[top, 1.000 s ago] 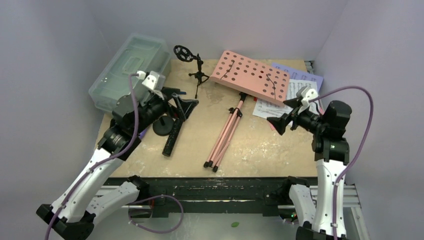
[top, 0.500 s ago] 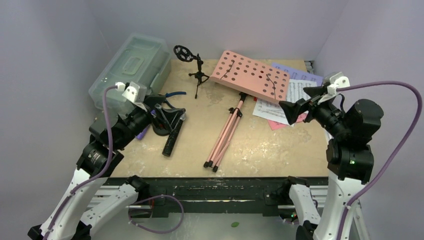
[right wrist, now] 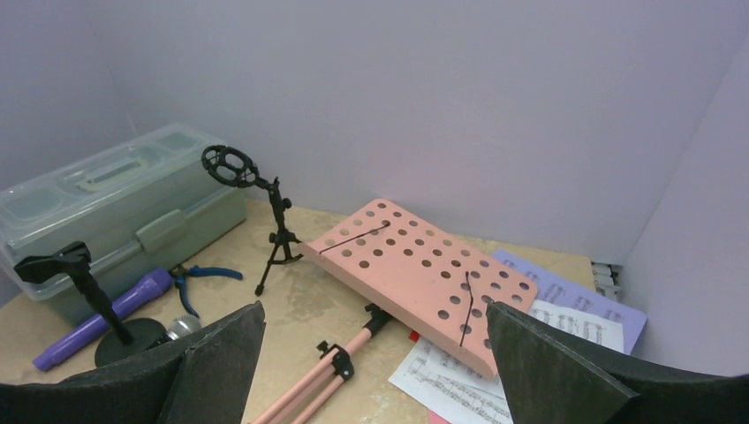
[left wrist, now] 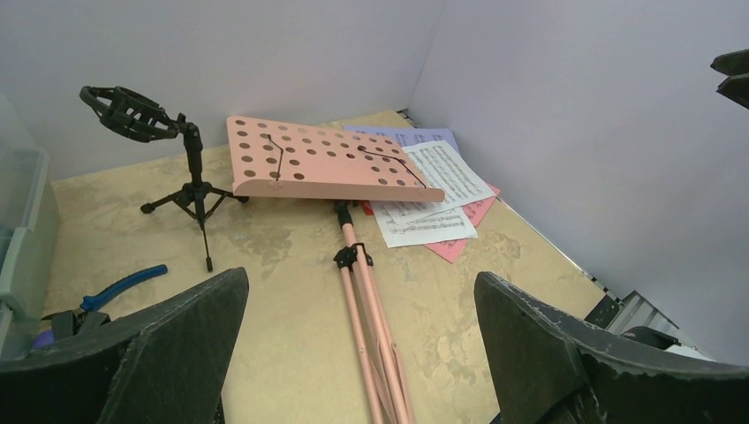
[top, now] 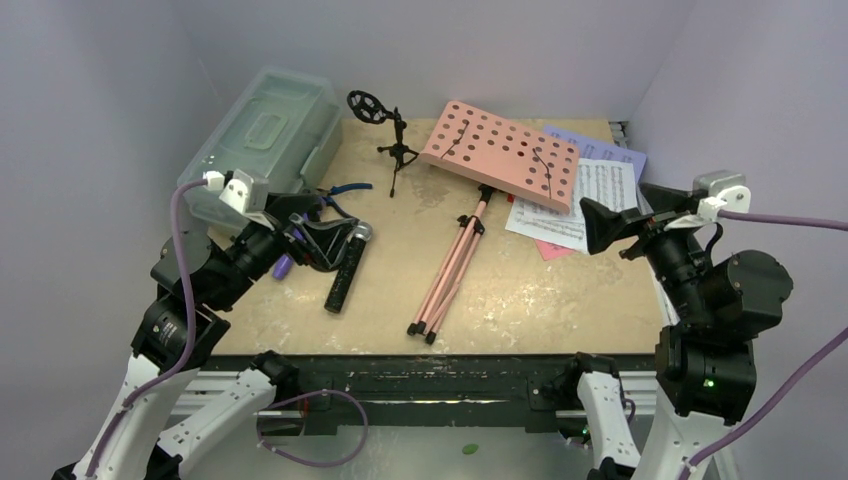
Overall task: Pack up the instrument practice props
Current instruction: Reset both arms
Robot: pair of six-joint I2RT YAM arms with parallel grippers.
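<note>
- The left end effector is held above the near-left part of the tabletop, its jaws spread wide and nothing grasped.
- The right end effector is raised at the right edge, likewise released and empty, and is turned toward the props.
- The pink perforated music rack is laid at the back centre, with its folded tripod legs stretched toward the near edge.
- White, lilac and red sheet-music pages are spread by the rack's right end, partly tucked under it.
- A purple microphone and a black-silver microphone are laid at the left, beside a round-based mic stand.
- A black mic tripod with a shock mount is stood upright at the back.
- The clear greenish case is seen at the far left with its lid down, and blue-handled pliers are lying just in front of it.
- No prop is judged packed yet; the step in hand is taken to be the drawing of both empty arms up and back from the props.
- A descent onto one prop and a firm closing around it are called for next, and the lid will probably have to be opened first.
</note>
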